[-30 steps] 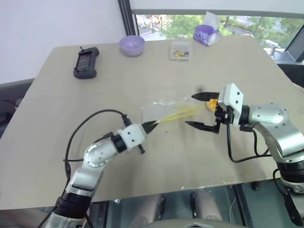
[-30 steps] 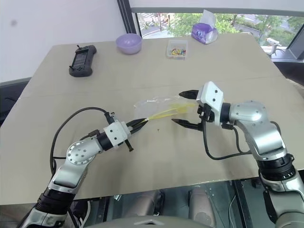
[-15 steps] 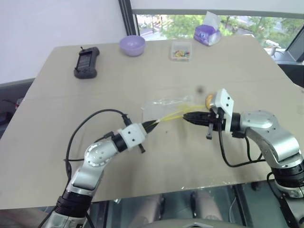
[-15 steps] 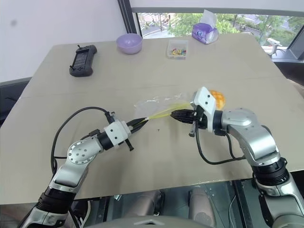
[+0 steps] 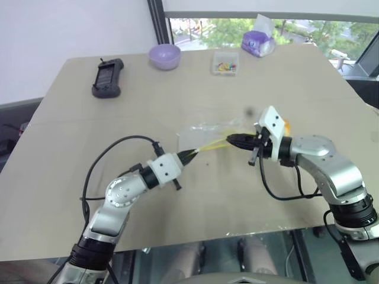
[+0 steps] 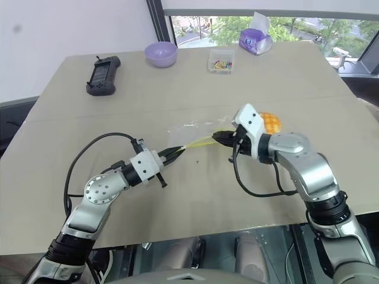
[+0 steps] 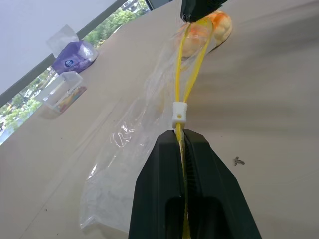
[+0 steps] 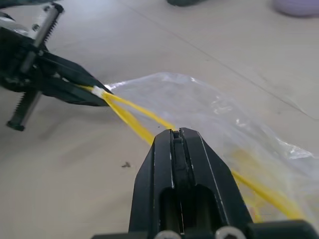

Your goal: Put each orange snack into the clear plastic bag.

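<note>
Golden-orange crosshatched bun (image 6: 269, 123); clear bag (image 5: 204, 133), yellow seal strip (image 7: 185, 74).

The clear plastic bag (image 5: 204, 131) lies stretched on the table (image 5: 89, 136) between my left gripper (image 5: 190, 155) and right gripper (image 5: 232, 140), with the orange snack (image 6: 269, 121) behind the right one.

Your right tool (image 6: 220, 138) stood wide open a second ago, one finger above and one below, just beside the orange snack (image 6: 269, 122). Its fingers have since come together, and in the right wrist view they meet on the yellow seal strip (image 8: 130, 113) of the clear plastic bag (image 5: 204, 133). The tool has also swung in toward the bag and tipped slightly downward. With the tool shifted bagward, more of the snack's top now shows behind it in the right eye view, where it was hidden before.
</note>
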`<state>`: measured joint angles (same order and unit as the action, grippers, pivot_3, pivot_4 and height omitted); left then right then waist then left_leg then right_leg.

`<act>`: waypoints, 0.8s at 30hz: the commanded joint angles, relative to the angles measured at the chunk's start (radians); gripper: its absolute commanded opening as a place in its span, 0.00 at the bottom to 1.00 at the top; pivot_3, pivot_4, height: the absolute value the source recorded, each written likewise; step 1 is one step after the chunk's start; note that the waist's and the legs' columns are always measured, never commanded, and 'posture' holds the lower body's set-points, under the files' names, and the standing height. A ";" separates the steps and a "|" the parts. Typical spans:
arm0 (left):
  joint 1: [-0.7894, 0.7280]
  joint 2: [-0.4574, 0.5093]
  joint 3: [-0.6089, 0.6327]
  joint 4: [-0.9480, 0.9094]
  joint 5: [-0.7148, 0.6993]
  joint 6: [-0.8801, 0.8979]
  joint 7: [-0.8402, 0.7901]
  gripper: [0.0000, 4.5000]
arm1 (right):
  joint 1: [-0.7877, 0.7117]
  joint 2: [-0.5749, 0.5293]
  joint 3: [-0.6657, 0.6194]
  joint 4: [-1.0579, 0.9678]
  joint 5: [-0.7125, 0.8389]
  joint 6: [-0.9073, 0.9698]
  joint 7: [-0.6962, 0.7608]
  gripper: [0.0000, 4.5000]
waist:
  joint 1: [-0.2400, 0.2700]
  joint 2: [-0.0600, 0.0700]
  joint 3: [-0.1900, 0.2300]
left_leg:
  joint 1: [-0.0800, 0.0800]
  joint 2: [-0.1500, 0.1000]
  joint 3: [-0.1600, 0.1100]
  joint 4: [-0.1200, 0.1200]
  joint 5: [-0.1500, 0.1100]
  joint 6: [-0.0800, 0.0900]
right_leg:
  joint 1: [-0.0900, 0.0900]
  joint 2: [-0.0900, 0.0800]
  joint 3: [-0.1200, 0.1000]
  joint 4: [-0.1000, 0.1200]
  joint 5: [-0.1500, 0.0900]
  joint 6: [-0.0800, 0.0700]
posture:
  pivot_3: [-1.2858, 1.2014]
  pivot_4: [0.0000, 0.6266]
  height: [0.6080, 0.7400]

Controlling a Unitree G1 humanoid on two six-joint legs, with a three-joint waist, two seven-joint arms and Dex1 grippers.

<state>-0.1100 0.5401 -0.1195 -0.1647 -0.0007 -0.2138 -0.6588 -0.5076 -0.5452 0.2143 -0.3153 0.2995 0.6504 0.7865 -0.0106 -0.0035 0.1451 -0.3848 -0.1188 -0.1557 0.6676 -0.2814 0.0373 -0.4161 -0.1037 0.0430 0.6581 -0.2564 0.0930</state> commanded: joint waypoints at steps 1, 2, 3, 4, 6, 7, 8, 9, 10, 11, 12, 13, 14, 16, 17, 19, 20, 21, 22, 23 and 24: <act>-0.009 0.000 0.008 -0.016 -0.006 -0.017 -0.001 0.00 | -0.019 -0.022 0.037 0.011 -0.064 -0.047 -0.001 0.01 | 0.000 0.000 0.000 | 0.000 0.000 0.000 0.000 0.000 0.000 | 0.000 0.000 0.000 0.000 0.000 0.000 | 0.52 0.24 0.97; -0.010 -0.001 0.008 -0.016 -0.006 -0.016 0.000 0.00 | -0.018 -0.024 0.043 0.017 -0.075 -0.058 0.003 0.01 | 0.000 0.000 0.000 | 0.000 0.000 0.000 0.000 0.000 0.000 | 0.000 0.000 0.000 0.000 0.000 0.000 | 0.52 0.24 0.97; -0.011 -0.001 0.008 -0.016 -0.006 -0.016 0.000 0.00 | -0.017 -0.026 0.049 0.023 -0.086 -0.073 0.006 0.01 | 0.000 0.000 0.000 | 0.000 0.000 0.000 0.000 0.000 0.000 | 0.000 0.000 0.000 0.000 0.000 0.000 | 0.52 0.24 0.97; -0.012 -0.001 0.007 -0.016 -0.006 -0.016 0.000 0.00 | -0.017 -0.027 0.052 0.027 -0.094 -0.085 0.008 0.01 | 0.000 0.000 0.000 | 0.000 0.000 0.000 0.000 0.000 0.000 | 0.000 0.000 0.000 0.000 0.000 0.000 | 0.52 0.24 0.97; -0.013 -0.002 0.007 -0.016 -0.005 -0.016 0.000 0.00 | -0.018 -0.025 0.057 0.036 -0.111 -0.099 0.006 0.01 | 0.000 0.000 0.000 | 0.000 0.000 0.000 0.000 0.000 0.000 | 0.000 0.000 0.000 0.000 0.000 0.000 | 0.52 0.24 0.97; -0.014 -0.003 0.005 -0.017 -0.006 -0.016 0.000 0.00 | -0.021 -0.024 0.062 0.043 -0.125 -0.107 0.003 0.01 | 0.000 0.000 0.000 | 0.000 0.000 0.000 0.000 0.000 0.000 | 0.000 0.000 0.000 0.000 0.000 0.000 | 0.52 0.24 0.97; -0.015 -0.004 0.004 -0.017 -0.006 -0.016 -0.001 0.00 | -0.023 -0.023 0.068 0.050 -0.142 -0.116 -0.002 0.01 | 0.000 0.000 0.000 | 0.000 0.000 0.000 0.000 0.000 0.000 | 0.000 0.000 0.000 0.000 0.000 0.000 | 0.52 0.24 0.97; -0.015 -0.005 0.002 -0.018 -0.006 -0.016 -0.002 0.00 | -0.026 -0.021 0.075 0.057 -0.158 -0.125 -0.006 0.01 | 0.000 0.000 0.000 | 0.000 0.000 0.000 0.000 0.000 0.000 | 0.000 0.000 0.000 0.000 0.000 0.000 | 0.52 0.24 0.97; -0.017 -0.006 0.000 -0.018 -0.006 -0.016 -0.003 0.00 | -0.032 -0.015 0.085 0.066 -0.181 -0.148 -0.015 0.01 | -0.001 0.000 0.000 | 0.000 0.000 0.000 0.000 0.000 0.000 | 0.000 0.000 0.000 0.000 0.000 0.000 | 0.52 0.24 0.97; -0.018 -0.007 -0.002 -0.017 -0.006 -0.016 -0.004 0.00 | -0.037 -0.007 0.094 0.072 -0.201 -0.175 -0.022 0.01 | -0.001 0.000 0.000 | 0.000 0.000 0.000 0.000 0.000 0.000 | 0.000 0.000 0.000 0.000 0.000 0.000 | 0.52 0.24 0.97; -0.020 -0.007 -0.004 -0.015 -0.005 -0.018 -0.006 0.00 | -0.047 0.000 0.115 0.073 -0.231 -0.219 -0.027 0.01 | -0.001 0.000 0.000 | 0.000 0.000 0.000 0.000 0.000 0.000 | 0.000 0.000 0.000 0.000 0.000 0.000 | 0.52 0.24 0.97; -0.022 -0.007 -0.006 -0.014 -0.004 -0.020 -0.007 0.00 | -0.053 0.007 0.129 0.074 -0.253 -0.252 -0.029 0.01 | -0.002 0.000 0.000 | 0.000 0.000 0.000 0.000 0.000 0.000 | 0.000 0.000 0.000 0.000 0.000 0.000 | 0.52 0.24 0.97; -0.024 -0.008 -0.007 -0.012 -0.003 -0.021 -0.007 0.00 | -0.058 0.012 0.141 0.075 -0.271 -0.275 -0.029 0.01 | -0.003 0.000 0.000 | 0.000 0.000 0.000 0.000 0.000 0.000 | 0.000 0.000 0.000 0.000 0.000 0.000 | 0.52 0.24 0.97; -0.027 -0.010 -0.009 -0.010 -0.001 -0.022 -0.007 0.00 | -0.067 0.017 0.170 0.088 -0.330 -0.339 -0.043 0.06 | -0.002 0.000 0.000 | 0.000 0.000 0.000 0.000 0.000 0.000 | -0.001 0.000 0.000 0.000 0.000 0.000 | 0.52 0.24 0.97; -0.029 -0.011 -0.010 -0.009 -0.001 -0.023 -0.008 0.00 | -0.073 0.018 0.186 0.101 -0.361 -0.393 -0.045 0.12 | -0.002 0.000 0.000 | 0.000 0.000 0.000 0.000 0.000 0.000 | 0.000 0.001 0.000 0.000 0.000 0.000 | 0.52 0.24 0.97; -0.030 -0.011 -0.009 -0.008 -0.001 -0.024 -0.010 0.00 | -0.078 0.020 0.203 0.116 -0.397 -0.462 -0.044 0.35 | -0.001 0.000 0.000 | 0.000 0.000 0.000 0.000 0.000 0.000 | 0.000 0.001 0.000 0.000 0.000 0.000 | 0.52 0.24 0.97; -0.032 -0.012 -0.009 -0.007 -0.001 -0.024 -0.010 0.00 | -0.079 0.021 0.209 0.121 -0.410 -0.488 -0.038 0.41 | -0.001 0.000 0.000 | 0.000 0.000 0.000 0.000 0.000 0.000 | 0.000 0.001 0.000 0.000 0.000 0.000 | 0.52 0.24 0.97; -0.033 -0.012 -0.008 -0.006 0.000 -0.023 -0.011 0.00 | -0.081 0.020 0.215 0.125 -0.424 -0.504 -0.034 0.49 | -0.001 0.000 0.000 | 0.000 0.000 0.000 0.000 0.000 0.000 | 0.000 0.001 0.000 0.000 0.000 0.000 | 0.52 0.24 0.97; -0.033 -0.013 -0.008 -0.007 0.000 -0.022 -0.010 0.00 | -0.083 0.015 0.225 0.130 -0.445 -0.522 -0.026 0.58 | -0.001 0.000 0.000 | 0.000 0.000 0.000 0.000 0.000 0.000 | 0.000 0.001 0.000 0.000 0.000 0.000 | 0.52 0.24 0.97; -0.034 -0.014 -0.008 -0.009 0.000 -0.021 -0.010 0.00 | -0.084 0.011 0.231 0.135 -0.461 -0.535 -0.020 0.68 | -0.001 0.000 0.000 | 0.000 0.000 0.000 0.000 0.000 0.000 | 0.000 0.001 0.000 0.000 0.000 0.000 | 0.52 0.24 0.97; -0.034 -0.015 -0.008 -0.011 0.000 -0.019 -0.010 0.00 | -0.083 0.007 0.238 0.143 -0.480 -0.549 -0.016 0.80 | -0.001 0.000 0.000 | 0.000 0.000 0.000 0.000 0.000 0.000 | 0.000 0.001 0.000 0.000 0.000 0.000 | 0.52 0.24 0.97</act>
<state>-0.1352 0.5263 -0.1287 -0.1644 0.0000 -0.2207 -0.6717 -0.5717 -0.5319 0.4488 -0.1638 -0.1538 0.1405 0.7621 -0.0118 -0.0036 0.1451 -0.3848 -0.1190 -0.1557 0.6678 -0.2813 0.0371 -0.4165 -0.1030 0.0429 0.6584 -0.2564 0.0930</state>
